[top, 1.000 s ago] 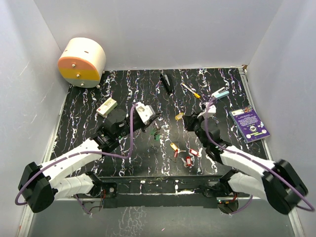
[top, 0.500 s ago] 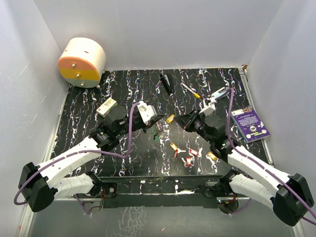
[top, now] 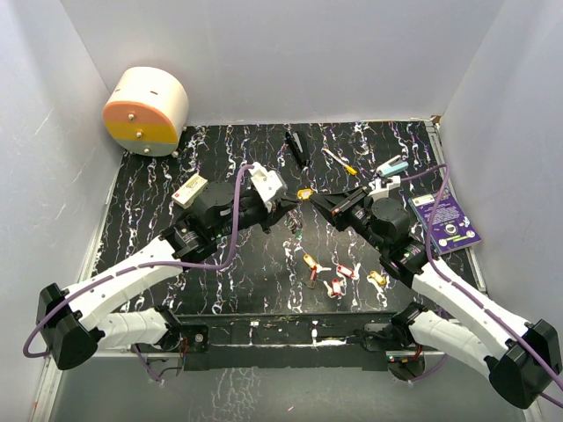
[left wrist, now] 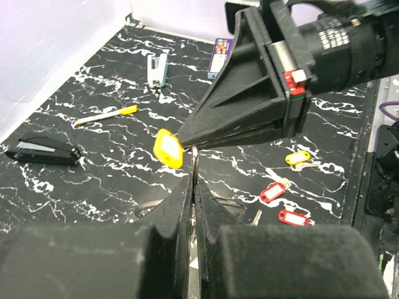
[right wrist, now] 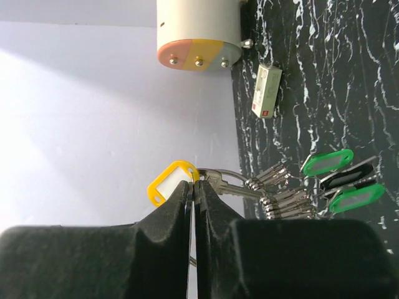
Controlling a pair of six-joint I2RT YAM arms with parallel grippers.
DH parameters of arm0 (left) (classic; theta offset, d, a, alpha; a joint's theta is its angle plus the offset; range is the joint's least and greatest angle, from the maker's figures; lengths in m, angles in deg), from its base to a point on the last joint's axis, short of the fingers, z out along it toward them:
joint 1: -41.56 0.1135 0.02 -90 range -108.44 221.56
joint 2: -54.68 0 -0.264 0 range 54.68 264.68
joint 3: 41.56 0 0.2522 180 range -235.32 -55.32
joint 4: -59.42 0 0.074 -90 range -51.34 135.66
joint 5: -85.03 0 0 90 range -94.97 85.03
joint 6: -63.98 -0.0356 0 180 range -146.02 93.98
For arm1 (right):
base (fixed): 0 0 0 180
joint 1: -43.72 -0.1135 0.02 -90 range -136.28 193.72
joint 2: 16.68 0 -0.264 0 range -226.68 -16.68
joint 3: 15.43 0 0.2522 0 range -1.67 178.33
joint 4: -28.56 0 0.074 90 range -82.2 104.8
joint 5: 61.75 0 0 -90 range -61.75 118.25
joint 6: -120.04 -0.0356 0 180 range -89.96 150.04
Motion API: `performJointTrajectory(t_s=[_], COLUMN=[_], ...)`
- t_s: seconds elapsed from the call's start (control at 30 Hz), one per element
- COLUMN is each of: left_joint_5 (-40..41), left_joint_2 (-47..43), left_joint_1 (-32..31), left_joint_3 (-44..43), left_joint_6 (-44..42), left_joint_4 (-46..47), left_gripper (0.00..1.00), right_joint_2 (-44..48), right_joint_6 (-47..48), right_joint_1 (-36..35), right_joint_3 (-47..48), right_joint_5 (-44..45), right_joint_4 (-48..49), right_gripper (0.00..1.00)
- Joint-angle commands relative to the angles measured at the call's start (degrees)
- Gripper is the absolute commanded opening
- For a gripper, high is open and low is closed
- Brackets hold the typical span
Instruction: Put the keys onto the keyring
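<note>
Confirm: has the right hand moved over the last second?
Yes. The right hand, with the yellow key, shifted left and toward the back, away from the purple card.

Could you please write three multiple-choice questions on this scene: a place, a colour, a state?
1. Where is the purple card? A table's right edge; B far left corner; C between the arm bases.
2. Tag colour of the key in the right claw? A red; B green; C yellow.
3. The left claw and right claw are: A both open; B both shut; C only left open.
A, beside the right wall; C, seen from the right wrist; B, neither shows a gap.
</note>
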Motion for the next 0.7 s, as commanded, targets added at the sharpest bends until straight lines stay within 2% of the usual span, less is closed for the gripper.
performJointTrajectory(t_s=[0.0, 0.2, 0.47, 0.67], left_joint_5=[-0.39, -1.6, 9.64, 14.99], left_joint_2=[0.19, 1.01, 1.73, 1.3], left_joint_1=[-2.11, -3.82, -4.03, -4.08], left_joint_3=[-4.42, -5.0, -3.18, -2.81], left_joint_6=[0.91, 1.23, -1.23, -2.38], left_joint_4=[-0.43, -1.12, 1.25, 3.23], left_gripper=[0.0, 0.0, 0.0, 0.0], right_joint_2=[0.0, -0.41, 0.21, 0.94], right_joint_6=[-9.35, -12.87, -15.0, -16.75], right_joint_1=[0.13, 0.14, 0.12, 0.12], right_joint_3=[0.52, 0.08, -1.14, -3.14], right_joint_5=[-0.41, -1.62, -5.19, -6.74], right_joint_4=[4.11, 5.76, 8.09, 9.98], right_gripper=[0.08, 0.08, 0.08, 0.08])
